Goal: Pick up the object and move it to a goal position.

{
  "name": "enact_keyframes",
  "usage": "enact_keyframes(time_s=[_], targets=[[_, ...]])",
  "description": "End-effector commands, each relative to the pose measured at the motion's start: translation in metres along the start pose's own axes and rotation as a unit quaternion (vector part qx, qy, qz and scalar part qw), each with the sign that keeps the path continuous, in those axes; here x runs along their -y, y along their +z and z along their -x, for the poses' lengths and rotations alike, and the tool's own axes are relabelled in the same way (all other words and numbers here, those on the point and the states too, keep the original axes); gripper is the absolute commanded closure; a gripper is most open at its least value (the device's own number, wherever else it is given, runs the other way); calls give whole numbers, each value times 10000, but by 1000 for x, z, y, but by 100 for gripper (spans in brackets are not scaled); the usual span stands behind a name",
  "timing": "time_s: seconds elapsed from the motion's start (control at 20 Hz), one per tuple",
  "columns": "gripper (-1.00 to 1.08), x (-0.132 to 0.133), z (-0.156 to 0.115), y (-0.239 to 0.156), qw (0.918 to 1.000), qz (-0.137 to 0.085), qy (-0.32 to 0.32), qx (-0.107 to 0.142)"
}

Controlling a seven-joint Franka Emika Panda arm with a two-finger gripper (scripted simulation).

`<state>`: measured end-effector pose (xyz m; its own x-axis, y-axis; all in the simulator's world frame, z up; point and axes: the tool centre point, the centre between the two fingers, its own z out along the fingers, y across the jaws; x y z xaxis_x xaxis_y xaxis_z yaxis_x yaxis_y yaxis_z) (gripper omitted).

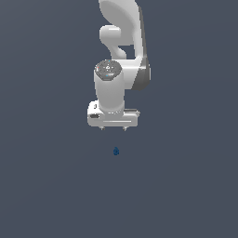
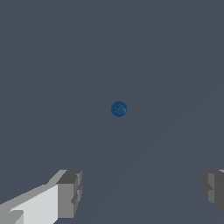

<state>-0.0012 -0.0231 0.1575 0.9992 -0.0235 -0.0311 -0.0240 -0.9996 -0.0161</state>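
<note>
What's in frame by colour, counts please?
Dark blue: 1, the object, lying apart from the arm.
White: 1, the gripper, jaws spread wide in the wrist view, holding nothing.
Total: 2

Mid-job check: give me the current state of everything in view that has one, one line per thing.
hand: open, fingers spread wide with nothing between them, holding nothing.
object: free, not grasped, apart from the hand; the wrist view shows it beyond the fingertips, not between them.
arm: wrist pointing the hand downward.
</note>
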Motion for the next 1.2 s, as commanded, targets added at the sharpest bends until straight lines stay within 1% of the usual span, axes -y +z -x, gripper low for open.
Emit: enact_keyframes(time_s=[0.0,0.15,0.4,0.6,0.9,1.15], targets=[[-92,0,0,0,10000,0,0,0],[-92,3,-3,-3,10000,-14,-24,-40],[-92,16,-14,-18,9997,-80,-124,-216],[-92,17,-15,-21,9996,-94,-133,-242],[-92,16,-19,-11,9996,-66,-159,-224],[-92,13,-29,10,9995,-18,-222,-204]])
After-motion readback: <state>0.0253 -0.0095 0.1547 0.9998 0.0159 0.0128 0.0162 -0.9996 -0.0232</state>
